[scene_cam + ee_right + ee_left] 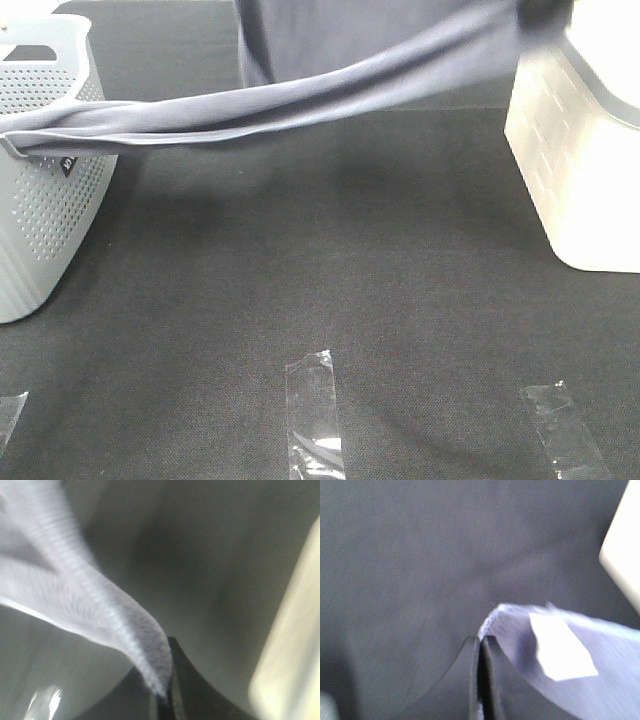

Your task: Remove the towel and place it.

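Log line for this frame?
left end effector: shut on towel; right end effector: shut on towel; towel: stretched above table, across basket rim

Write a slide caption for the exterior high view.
Towel stretched in mid-air from the perforated basket toward the white bin, above the black table.

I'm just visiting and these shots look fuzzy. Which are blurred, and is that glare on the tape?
Exterior high view: mostly sharp, the towel softly shadowing the mat, glare on the middle tape strip. Left wrist view: soft, the white label washed out. Right wrist view: blurriest, towel smeared, pale bin overexposed.
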